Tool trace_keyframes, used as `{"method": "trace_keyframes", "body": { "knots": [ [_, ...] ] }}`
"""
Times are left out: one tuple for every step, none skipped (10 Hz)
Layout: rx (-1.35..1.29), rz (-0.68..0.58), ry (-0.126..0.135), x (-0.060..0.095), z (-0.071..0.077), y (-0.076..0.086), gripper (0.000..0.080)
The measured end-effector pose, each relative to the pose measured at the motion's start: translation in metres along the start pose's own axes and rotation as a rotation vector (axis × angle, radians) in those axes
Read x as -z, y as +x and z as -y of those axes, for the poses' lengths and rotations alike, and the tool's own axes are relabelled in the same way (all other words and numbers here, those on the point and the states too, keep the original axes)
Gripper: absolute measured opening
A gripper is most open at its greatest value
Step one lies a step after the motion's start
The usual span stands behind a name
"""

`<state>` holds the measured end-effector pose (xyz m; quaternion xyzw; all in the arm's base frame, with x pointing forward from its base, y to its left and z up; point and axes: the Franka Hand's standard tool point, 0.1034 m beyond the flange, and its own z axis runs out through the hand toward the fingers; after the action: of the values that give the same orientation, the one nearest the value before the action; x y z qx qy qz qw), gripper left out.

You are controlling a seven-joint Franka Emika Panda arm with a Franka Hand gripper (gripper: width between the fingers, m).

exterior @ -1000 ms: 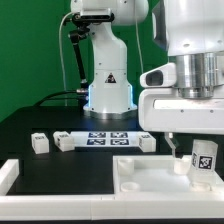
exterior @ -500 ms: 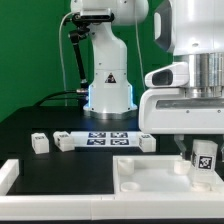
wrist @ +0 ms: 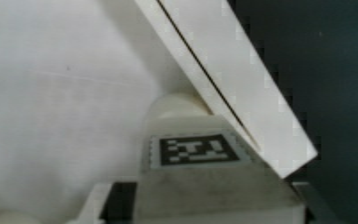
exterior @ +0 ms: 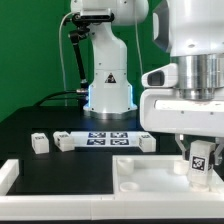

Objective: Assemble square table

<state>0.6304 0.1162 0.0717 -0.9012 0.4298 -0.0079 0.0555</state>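
The square table's white panel (exterior: 150, 176) lies with its rimmed, recessed side up at the exterior view's lower right. My gripper (exterior: 200, 148) is shut on a white block leg (exterior: 201, 162) with a marker tag. It holds the leg upright with its lower end down in the panel's recess by the right rim. In the wrist view the leg (wrist: 197, 150) sits between my fingers (wrist: 126, 205), next to the panel's rim (wrist: 229, 70). Two loose legs (exterior: 39, 143) (exterior: 65, 141) lie on the black table at the left.
The marker board (exterior: 108, 139) lies mid-table in front of the arm's base (exterior: 108, 95), with another white block (exterior: 146, 141) at its right end. A long white bar (exterior: 10, 176) edges the black surface at the lower left.
The held leg has only turned slightly. Nothing else has moved.
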Motion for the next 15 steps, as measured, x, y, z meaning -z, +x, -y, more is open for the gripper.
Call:
{"method": "trace_keyframes", "body": {
  "knots": [
    [-0.227, 0.042, 0.004, 0.000, -0.001, 0.001, 0.0289],
    [-0.413, 0.076, 0.012, -0.001, -0.001, 0.003, 0.0290],
    [-0.564, 0.088, 0.016, -0.001, -0.001, 0.003, 0.0290],
    [-0.640, 0.089, 0.013, -0.002, 0.000, 0.001, 0.0290],
    [-0.630, 0.088, 0.013, -0.002, 0.000, 0.001, 0.0290],
    [-0.606, 0.088, 0.014, -0.002, 0.000, 0.001, 0.0368],
    [-0.513, 0.075, 0.009, -0.001, 0.000, 0.001, 0.0550],
    [-0.328, 0.050, 0.000, 0.001, 0.001, 0.000, 0.0550],
    [-0.121, 0.024, -0.010, 0.003, 0.003, 0.001, 0.0631],
    [-0.051, 0.022, -0.010, 0.003, 0.003, 0.002, 0.0644],
    [0.016, 0.022, -0.010, 0.002, 0.002, 0.003, 0.0644],
    [0.061, 0.022, -0.011, 0.002, 0.002, 0.003, 0.0648],
    [0.208, 0.006, -0.019, 0.003, 0.003, 0.004, 0.0648],
    [0.392, -0.033, -0.028, 0.005, 0.008, 0.003, 0.0649],
    [0.556, -0.053, -0.028, 0.006, 0.010, 0.004, 0.0649]
  ]
}}
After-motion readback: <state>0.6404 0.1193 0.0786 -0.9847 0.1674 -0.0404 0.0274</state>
